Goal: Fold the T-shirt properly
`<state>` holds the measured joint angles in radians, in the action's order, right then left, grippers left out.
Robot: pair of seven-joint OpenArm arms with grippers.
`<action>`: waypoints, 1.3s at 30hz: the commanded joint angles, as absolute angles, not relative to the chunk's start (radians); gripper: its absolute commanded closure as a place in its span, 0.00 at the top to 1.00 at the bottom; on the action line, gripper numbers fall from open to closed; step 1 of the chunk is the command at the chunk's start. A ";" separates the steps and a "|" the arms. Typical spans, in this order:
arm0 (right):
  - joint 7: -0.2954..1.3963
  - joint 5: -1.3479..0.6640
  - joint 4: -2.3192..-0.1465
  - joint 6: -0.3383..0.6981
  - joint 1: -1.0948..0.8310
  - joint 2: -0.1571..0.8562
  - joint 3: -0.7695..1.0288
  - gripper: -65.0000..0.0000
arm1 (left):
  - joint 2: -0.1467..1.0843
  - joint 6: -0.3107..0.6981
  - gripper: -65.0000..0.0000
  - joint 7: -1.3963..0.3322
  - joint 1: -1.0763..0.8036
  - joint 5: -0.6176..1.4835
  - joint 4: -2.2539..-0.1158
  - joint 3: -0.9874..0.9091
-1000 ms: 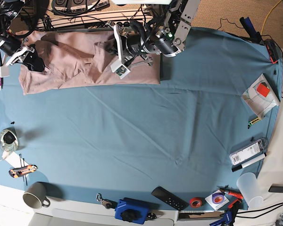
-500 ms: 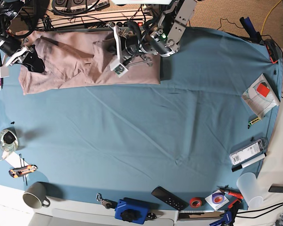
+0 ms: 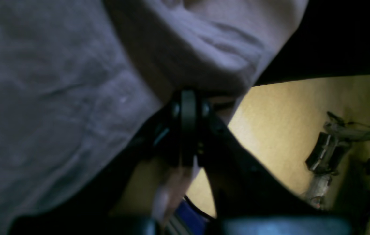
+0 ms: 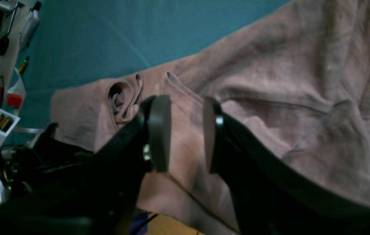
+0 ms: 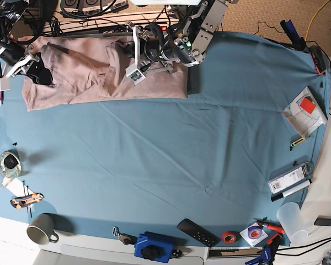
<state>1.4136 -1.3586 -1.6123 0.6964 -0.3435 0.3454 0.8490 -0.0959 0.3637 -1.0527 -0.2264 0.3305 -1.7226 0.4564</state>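
base: high overhead, looks straight down on the whole teal-blue tablecloth (image 5: 171,154) | left wrist: very close, pressed against the wrinkled mauve-taupe cotton T-shirt (image 3: 57,81) | right wrist: close, low, looking past its gripper | shared: the T-shirt at the table's far left

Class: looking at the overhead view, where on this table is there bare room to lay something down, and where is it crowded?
Bare: the wide blue tablecloth between the T-shirt and the front edge. Crowded: front edge around the mug and remote; right edge by the plastic cup.
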 commanded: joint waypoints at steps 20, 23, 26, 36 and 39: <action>1.396 -1.443 -1.629 0.698 -0.341 0.385 1.059 0.27 | -0.102 0.285 0.00 -1.077 -0.166 0.160 -1.990 0.360; 1.396 -1.414 -1.629 0.698 -0.341 0.426 1.081 0.27 | -0.066 0.284 0.00 -1.087 -0.167 0.160 -2.009 0.324; 1.396 -1.404 -1.629 0.698 -0.342 0.471 1.081 0.40 | -0.023 0.283 0.00 -1.101 -0.168 0.160 -2.014 0.315; 1.396 -1.234 -1.578 0.698 -0.346 0.535 1.080 0.50 | 0.045 0.243 0.00 -1.133 -0.186 0.165 -2.032 0.315; 1.396 -1.237 -1.462 0.698 -0.346 0.558 1.080 0.50 | 0.045 0.243 0.00 -1.127 -0.188 0.185 -2.051 0.315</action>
<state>1.4139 -1.2194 -1.4460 0.6987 -0.3466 0.5255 1.0718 0.0502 0.2424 -1.1442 -0.1932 0.1741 -2.0315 0.3130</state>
